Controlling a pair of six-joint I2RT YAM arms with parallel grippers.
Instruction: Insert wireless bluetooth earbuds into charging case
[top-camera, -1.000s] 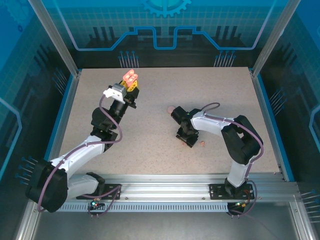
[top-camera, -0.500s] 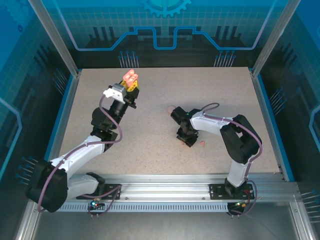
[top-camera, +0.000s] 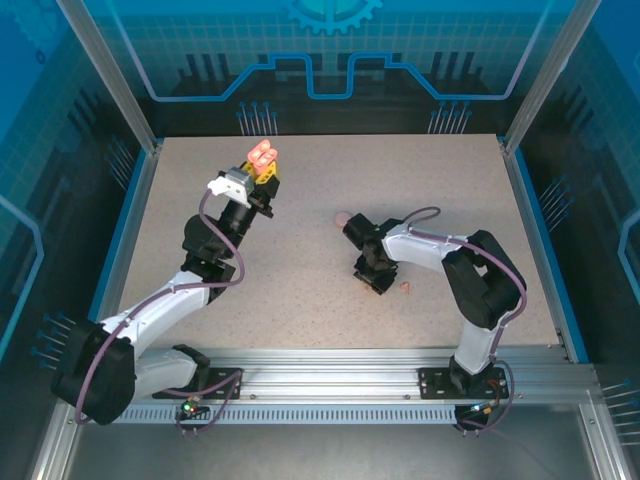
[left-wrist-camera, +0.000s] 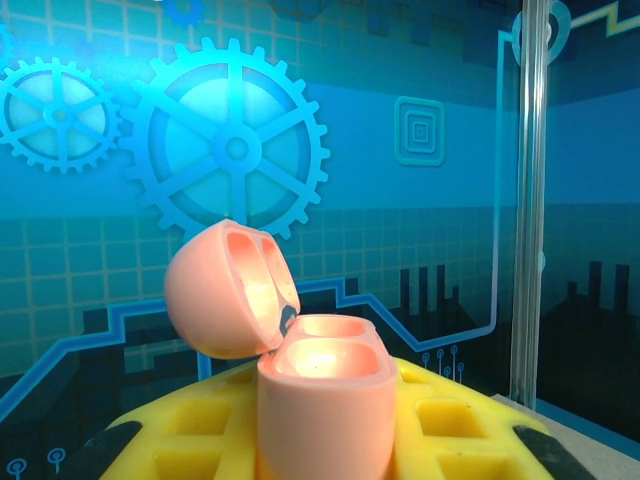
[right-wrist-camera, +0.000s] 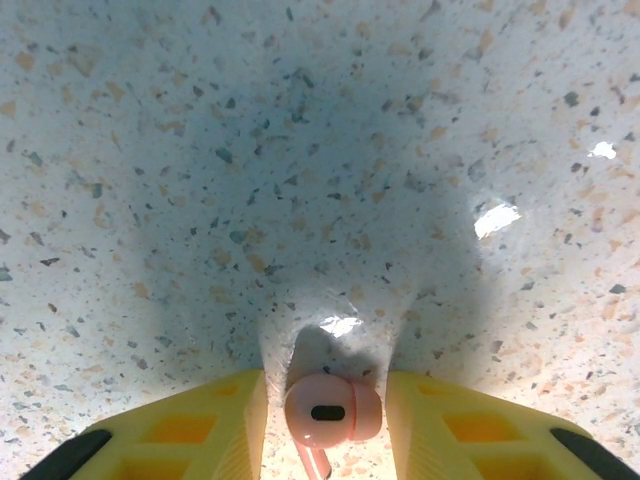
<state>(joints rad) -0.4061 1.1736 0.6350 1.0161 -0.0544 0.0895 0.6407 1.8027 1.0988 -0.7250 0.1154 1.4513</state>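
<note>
Right fingers (right-wrist-camera: 200, 430) nearer glossy pink earbud (right-wrist-camera: 332, 410)

Your enclosure holds: one speckled pale worktop (top-camera: 300, 220); blue wall panels (left-wrist-camera: 236, 150) printed with gears and circuit lines; aluminium frame posts (top-camera: 108, 75); bright even lighting.

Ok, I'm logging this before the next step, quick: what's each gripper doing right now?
Left gripper: shut on the open pink charging case.
Right gripper: straddling a pink earbud on the table; whether it grips cannot be told.
</note>
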